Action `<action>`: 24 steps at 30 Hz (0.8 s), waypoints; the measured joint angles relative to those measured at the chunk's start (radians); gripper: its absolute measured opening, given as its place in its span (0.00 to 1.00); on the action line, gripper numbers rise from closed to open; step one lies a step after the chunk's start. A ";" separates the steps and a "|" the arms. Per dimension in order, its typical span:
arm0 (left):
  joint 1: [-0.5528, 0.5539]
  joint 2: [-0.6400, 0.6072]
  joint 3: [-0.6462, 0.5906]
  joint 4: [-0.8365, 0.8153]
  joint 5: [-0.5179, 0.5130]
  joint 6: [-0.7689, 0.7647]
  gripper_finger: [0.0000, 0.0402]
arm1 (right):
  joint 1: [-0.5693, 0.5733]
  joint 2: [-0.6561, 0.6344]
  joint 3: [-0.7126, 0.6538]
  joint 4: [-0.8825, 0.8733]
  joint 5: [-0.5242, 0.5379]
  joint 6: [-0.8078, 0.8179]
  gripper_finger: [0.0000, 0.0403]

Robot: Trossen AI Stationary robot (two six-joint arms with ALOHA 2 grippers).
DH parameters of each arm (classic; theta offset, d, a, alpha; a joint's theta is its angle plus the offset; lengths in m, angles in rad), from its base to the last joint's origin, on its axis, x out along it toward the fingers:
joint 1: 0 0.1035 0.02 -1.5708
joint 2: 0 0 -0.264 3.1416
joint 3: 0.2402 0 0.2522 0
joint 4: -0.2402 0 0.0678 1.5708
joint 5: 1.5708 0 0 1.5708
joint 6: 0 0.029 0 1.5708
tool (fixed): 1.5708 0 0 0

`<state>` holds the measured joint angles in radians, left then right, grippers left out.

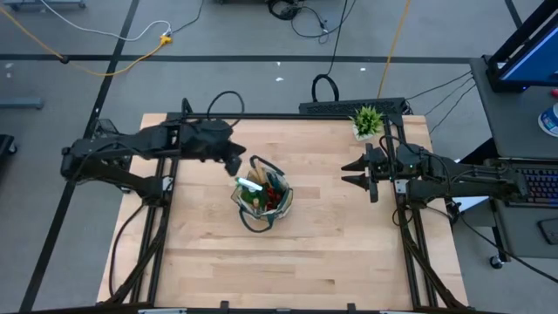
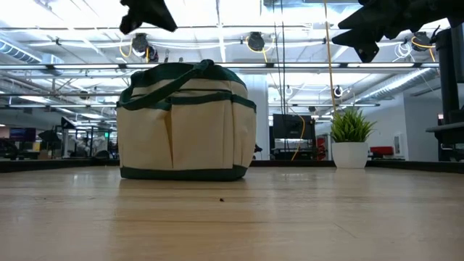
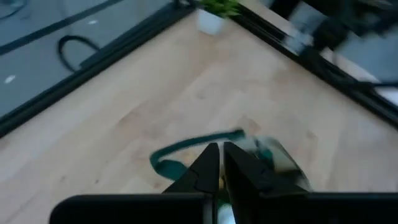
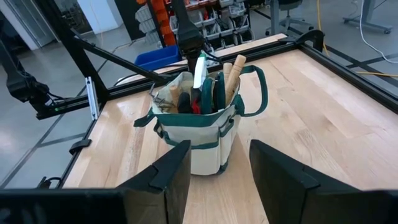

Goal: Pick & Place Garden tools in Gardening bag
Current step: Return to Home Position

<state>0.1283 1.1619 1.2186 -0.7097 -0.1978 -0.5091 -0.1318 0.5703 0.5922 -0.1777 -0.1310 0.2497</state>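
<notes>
While left gripper hovers just above gardening bag mid-table, jaws near shut, holding nothing; right gripper off near table's right edge, jaws part open, empty. Bag soft, floppy, probably top-heavy with tools; wooden handles poking out. Best hold, I'd say: loop handles.

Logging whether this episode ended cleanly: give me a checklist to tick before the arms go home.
1. Are garden tools inside the gardening bag: ok, handles poke out of its top.
2. Is the bag upright: ok.
3. Is left pincer empty: ok, shut on nothing.
4. Is it clear of the bag: ok, above it.
5. Is right pincer out of the way: ok, open, off to the side.
6. Is potted plant upright: ok.
</notes>
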 joint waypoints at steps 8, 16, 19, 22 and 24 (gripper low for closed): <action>-0.061 -0.092 0.000 0.013 0.139 -0.002 0.04 | 0.000 0.000 0.000 0.000 0.000 -0.006 0.39; -0.113 -0.097 0.000 0.060 0.138 0.009 0.01 | 0.000 0.000 0.000 0.001 0.000 -0.009 0.39; -0.118 -0.092 0.000 0.035 0.132 -0.001 0.02 | 0.000 0.000 0.000 0.001 0.000 -0.010 0.39; -0.123 -0.095 0.000 -0.006 0.042 -0.022 0.06 | 0.000 0.000 0.000 0.001 0.000 -0.019 0.39; -0.142 -0.097 -0.011 0.002 -0.046 -0.028 0.07 | 0.000 0.000 0.000 0.001 0.000 -0.035 0.39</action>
<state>-0.0137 1.0649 1.2072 -0.7077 -0.2443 -0.5373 -0.1318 0.5701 0.5922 -0.1772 -0.1310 0.2147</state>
